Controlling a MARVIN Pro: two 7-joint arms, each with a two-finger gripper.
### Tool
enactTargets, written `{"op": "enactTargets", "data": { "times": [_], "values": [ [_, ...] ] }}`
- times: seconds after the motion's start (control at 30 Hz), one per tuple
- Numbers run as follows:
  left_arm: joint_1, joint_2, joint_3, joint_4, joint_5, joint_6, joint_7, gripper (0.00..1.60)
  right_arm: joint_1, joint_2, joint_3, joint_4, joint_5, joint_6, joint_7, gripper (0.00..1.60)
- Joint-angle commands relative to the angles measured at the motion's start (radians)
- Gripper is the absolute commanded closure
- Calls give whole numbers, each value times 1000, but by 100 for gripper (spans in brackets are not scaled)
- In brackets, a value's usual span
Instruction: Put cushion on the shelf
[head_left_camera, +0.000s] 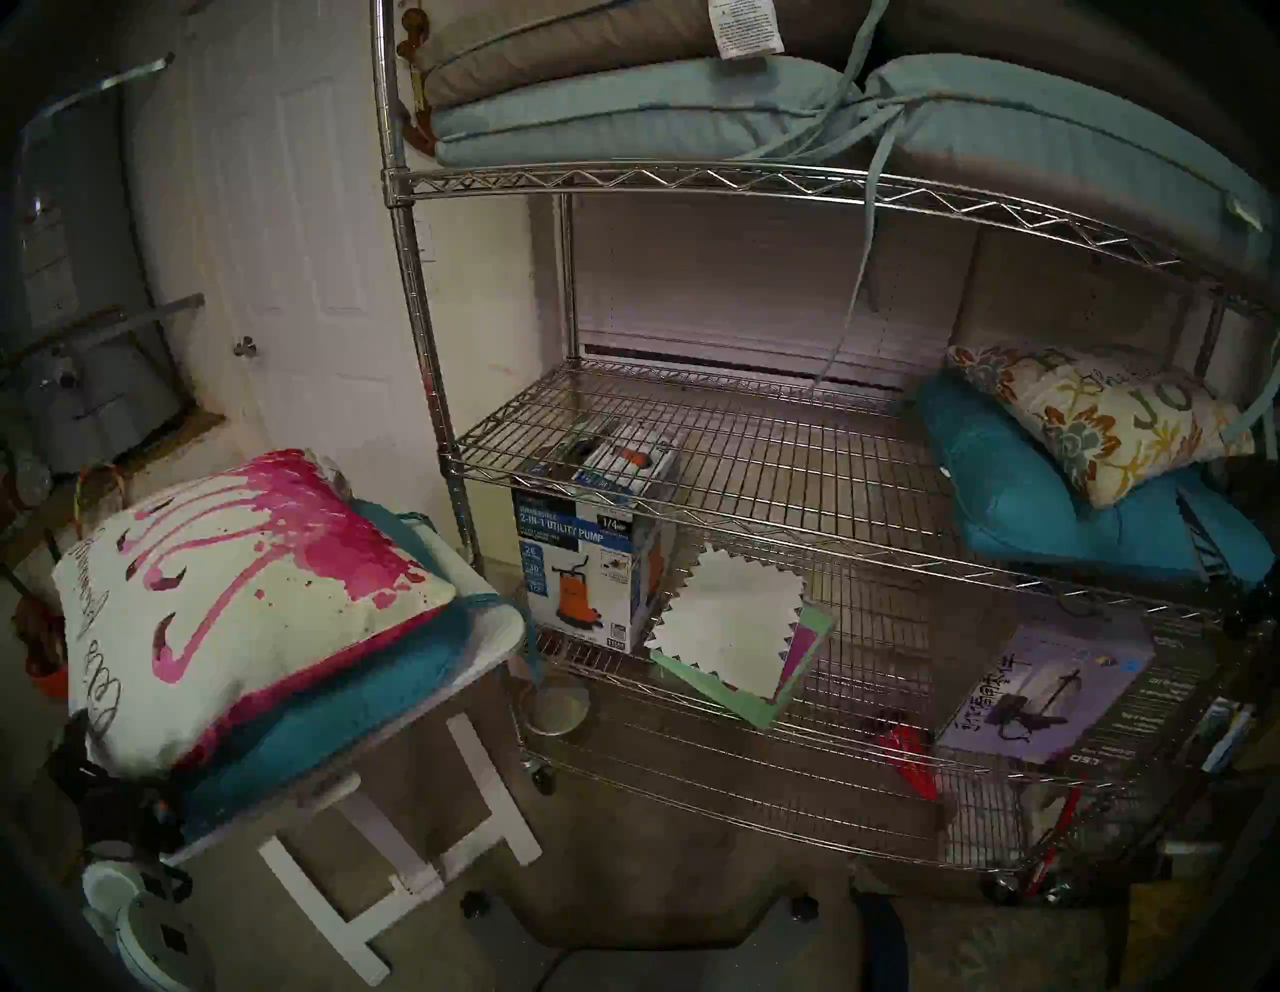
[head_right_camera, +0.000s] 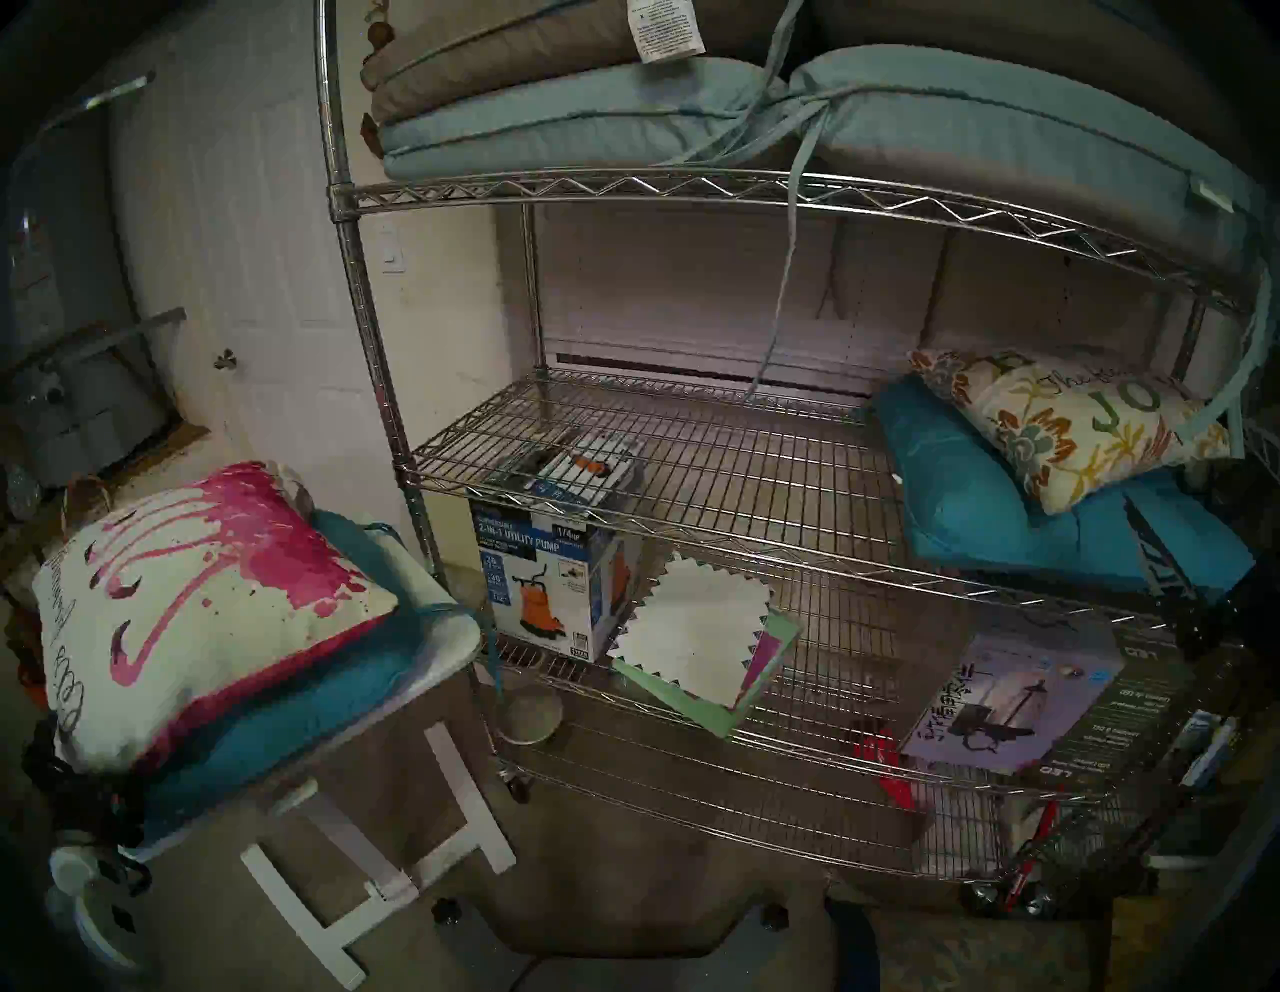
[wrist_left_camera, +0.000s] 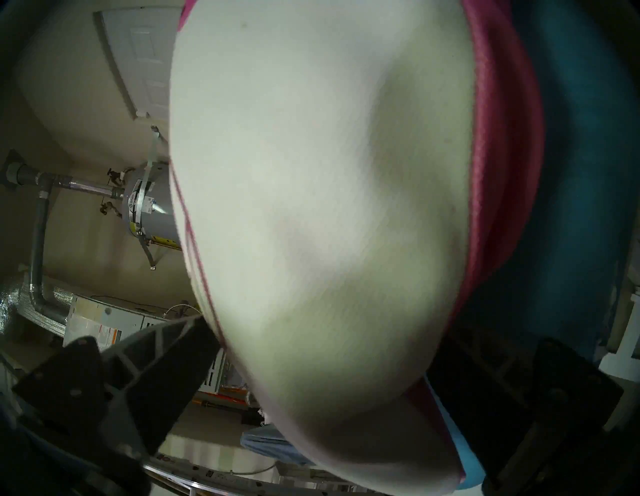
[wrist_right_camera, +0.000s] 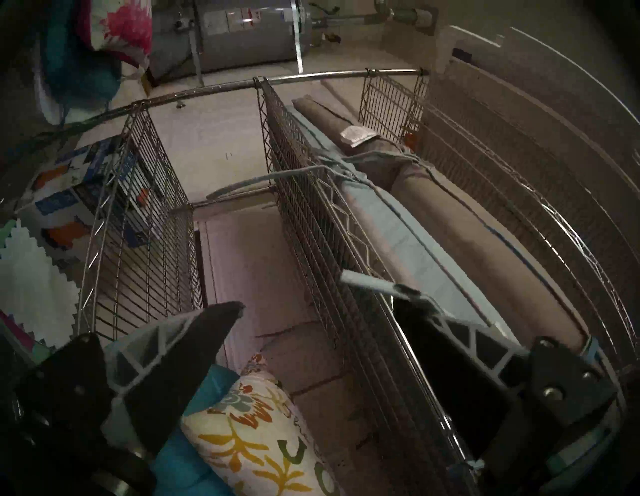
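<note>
Here's the flamingo cushion (head_left_camera: 235, 609), white with pink splashes, lying on top of a teal cushion (head_left_camera: 346, 713) on the small white folding tabletop (head_left_camera: 499, 623), down at eight o'clock in the head view. Just to its right stands the chrome wire shelf (head_left_camera: 727, 443), and the middle tier is mostly bare wire.

Over at three o'clock on that same tier, a floral pillow (head_left_camera: 1094, 422) leans on another teal cushion (head_left_camera: 1025, 506). Up at twelve o'clock, flat pale-blue and tan seat pads (head_left_camera: 623, 104) are stacked on the upper tier, their ties dangling down. Below, a utility pump box (head_left_camera: 589, 568) sits at the left end of the lower tier, with zigzag-edged paper sheets (head_left_camera: 734, 623) beside it.

The left tool (wrist_left_camera: 322, 381) is spread wide, one finger on each side of the flamingo cushion's near edge; the white fabric fills the left wrist view, pink backing and teal off at three o'clock. Whether the fingers (wrist_left_camera: 166, 360) actually press the fabric, I cannot tell.

The right tool (wrist_right_camera: 318, 311) is released and holding nothing, fingers apart, close to the shelf's wire tiers, with the floral pillow at six o'clock in its view.
</note>
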Motion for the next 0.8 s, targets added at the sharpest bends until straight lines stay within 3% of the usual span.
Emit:
{"op": "enactTargets", "data": {
  "times": [0.0, 0.37, 0.77],
  "values": [
    [2, 0, -5, -20, -3, -5, 3, 0, -58, -40, 1, -48, 78, -68, 44, 0],
    [-1, -2, -6, -19, 0, -7, 1, 0, -204, -101, -28, -147, 128, -151, -15, 0],
    [-4, -5, -8, -19, 2, -9, -1, 0, -345, -115, -110, -194, 73, -284, -113, 0]
  ]
}}
